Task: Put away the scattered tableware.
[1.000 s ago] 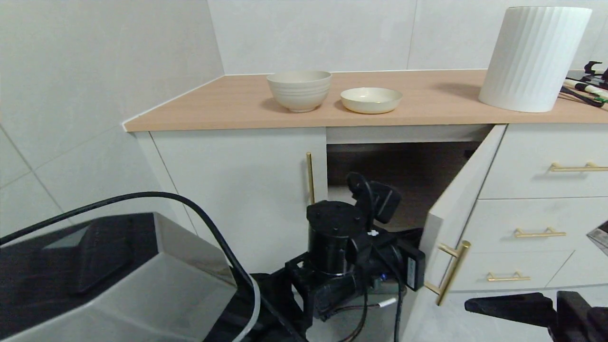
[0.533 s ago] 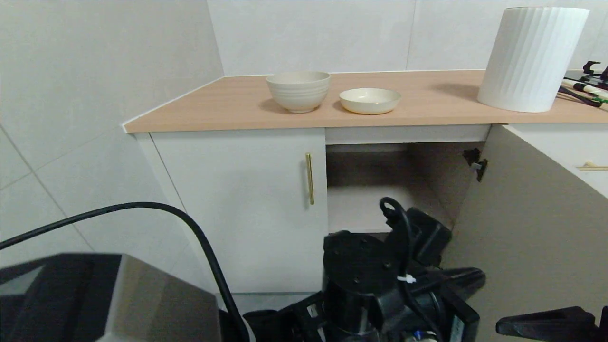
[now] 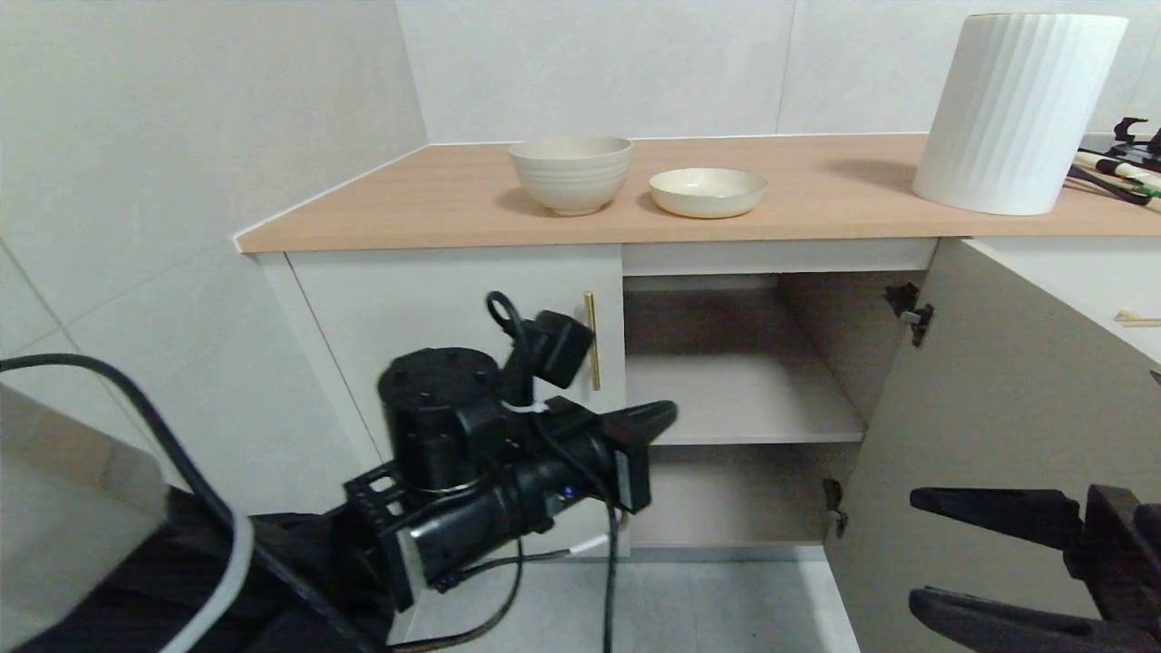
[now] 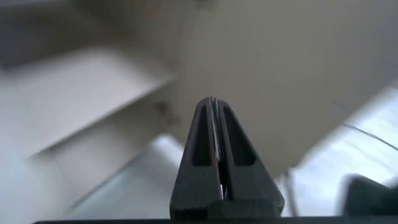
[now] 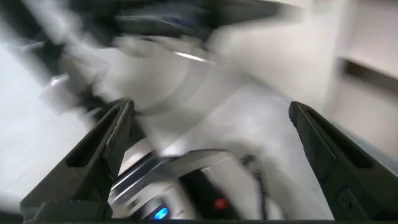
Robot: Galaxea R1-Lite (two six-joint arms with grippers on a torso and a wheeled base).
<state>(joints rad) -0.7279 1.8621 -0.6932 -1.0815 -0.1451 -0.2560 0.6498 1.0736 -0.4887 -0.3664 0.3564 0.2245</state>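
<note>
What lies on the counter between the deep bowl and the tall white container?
The head view shows a shallow dish close beside the deep bowl; from there to the tall white container the counter is bare.

The bowl (image 3: 570,172) is ribbed beige, the dish (image 3: 708,190) cream, the countertop (image 3: 435,199) wood-grained.

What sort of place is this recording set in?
Most likely a kitchen: a wood-look countertop carrying a bowl and a shallow dish, white cabinets below with one door open onto a shelf, and tiled walls.
</note>
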